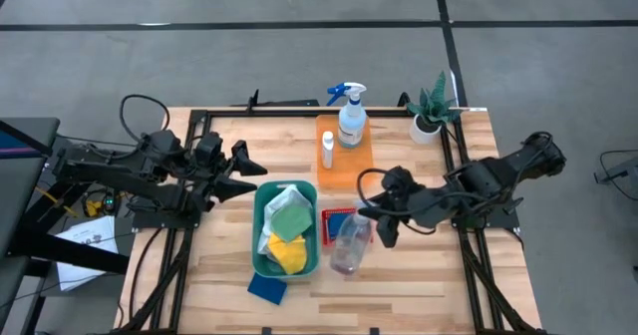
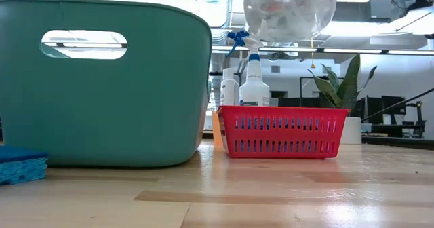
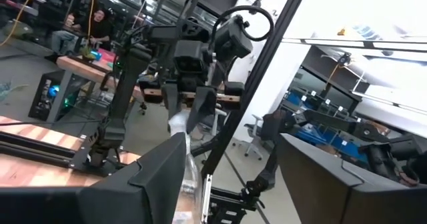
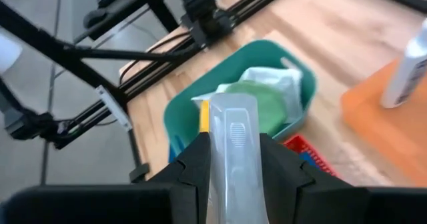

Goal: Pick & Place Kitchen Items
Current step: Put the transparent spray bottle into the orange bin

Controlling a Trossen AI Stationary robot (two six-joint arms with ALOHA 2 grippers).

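My right gripper (image 1: 382,223) is shut on a clear plastic bottle (image 1: 351,245) held above the red basket (image 1: 337,218). The low view shows the bottle (image 2: 290,9) high over the basket (image 2: 281,131). A teal bin (image 1: 261,237) holds white, green and yellow cloths (image 1: 289,223). A blue sponge (image 1: 267,287) lies on the table by the bin's near end. The spray bottle with blue trigger (image 1: 351,116) and the small white bottle (image 1: 327,150) stand on an orange mat (image 1: 344,167). My left gripper (image 1: 249,177) is open and empty, left of the bin. My right gripper pinches the clear bottle's two sides (image 4: 233,151) between its two fingers (image 4: 193,167). The fingers come from the table's right side, and the bottle reaches on past them. The bottle is lifted clear, its rounded end (image 2: 291,24) well above the red basket.
A green plant in a white pot (image 1: 429,116) stands at the far right corner. Dark rails (image 1: 454,156) frame the wooden table. The near right part of the tabletop (image 1: 429,285) is bare wood.
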